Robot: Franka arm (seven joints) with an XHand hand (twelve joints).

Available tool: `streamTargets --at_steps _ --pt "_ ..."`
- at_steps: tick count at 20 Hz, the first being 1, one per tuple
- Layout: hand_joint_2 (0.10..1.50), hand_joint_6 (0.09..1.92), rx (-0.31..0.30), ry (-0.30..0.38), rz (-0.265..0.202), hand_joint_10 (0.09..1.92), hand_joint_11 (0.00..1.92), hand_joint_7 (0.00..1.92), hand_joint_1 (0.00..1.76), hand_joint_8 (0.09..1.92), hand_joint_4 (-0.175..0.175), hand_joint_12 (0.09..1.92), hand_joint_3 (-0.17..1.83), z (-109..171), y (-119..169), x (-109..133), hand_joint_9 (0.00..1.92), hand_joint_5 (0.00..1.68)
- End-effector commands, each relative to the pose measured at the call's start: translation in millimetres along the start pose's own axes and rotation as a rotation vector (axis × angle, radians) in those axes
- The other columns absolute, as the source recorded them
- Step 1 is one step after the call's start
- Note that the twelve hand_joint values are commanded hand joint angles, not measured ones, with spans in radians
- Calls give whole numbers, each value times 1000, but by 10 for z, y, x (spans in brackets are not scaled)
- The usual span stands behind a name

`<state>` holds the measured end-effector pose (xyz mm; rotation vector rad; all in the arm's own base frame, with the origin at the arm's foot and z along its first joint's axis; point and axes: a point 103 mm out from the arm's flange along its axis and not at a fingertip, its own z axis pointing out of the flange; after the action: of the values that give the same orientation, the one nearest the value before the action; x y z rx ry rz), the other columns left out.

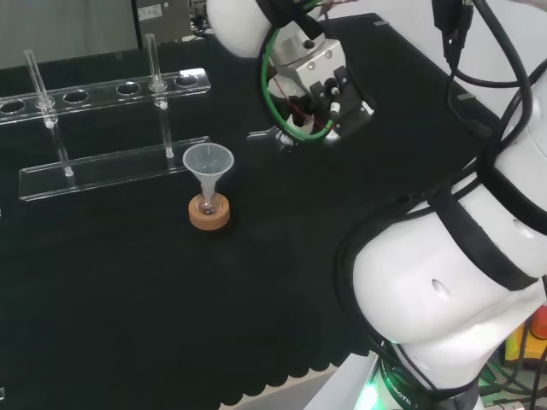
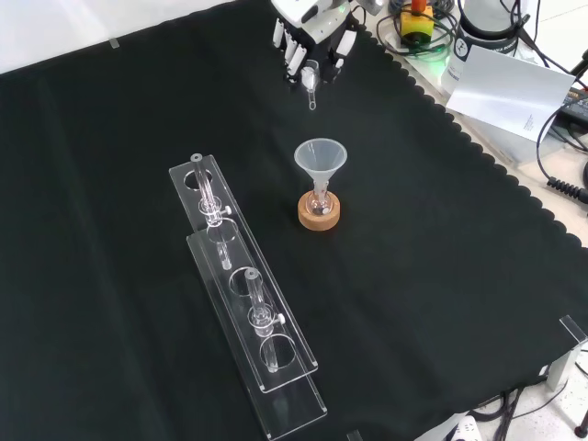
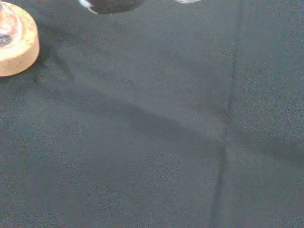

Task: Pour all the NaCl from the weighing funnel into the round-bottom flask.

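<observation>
Gripping a weighing funnel (image 2: pixel 311 84), hand (image 2: pixel 312 41) in front view.

Black cloth (image 2: pixel 441 303) over counter, scalloped edge at front-view right. Beyond it: white paper sheet (image 2: pixel 511 92), black cables (image 2: pixel 560 175).

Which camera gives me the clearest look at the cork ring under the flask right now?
The front view: the cork ring shows whole, with the flask and the clear funnel standing in it. The head view also shows the ring whole, but at a flatter angle. In the wrist view only part of it shows, cut off at the picture's edge.
</observation>
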<state>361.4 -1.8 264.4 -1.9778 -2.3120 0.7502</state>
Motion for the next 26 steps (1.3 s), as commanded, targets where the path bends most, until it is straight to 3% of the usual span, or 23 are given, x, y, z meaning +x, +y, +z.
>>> streamTargets --at_steps 1,14,16,26 --pt "1118 754 9 -50 -24 105 1042 1341 1089 397 145 907 -175 -111 57 154 1463 1157" --pt "1117 747 78 -134 -48 98 1044 1341 1091 391 144 905 -175 -174 268 352 1465 1162" --pt "1116 746 80 -139 -76 97 1043 1341 1091 390 144 905 -175 -185 294 379 1466 1162" --pt "1116 742 98 -188 -64 91 1043 1341 1092 387 142 904 -175 -270 327 458 1466 1165"
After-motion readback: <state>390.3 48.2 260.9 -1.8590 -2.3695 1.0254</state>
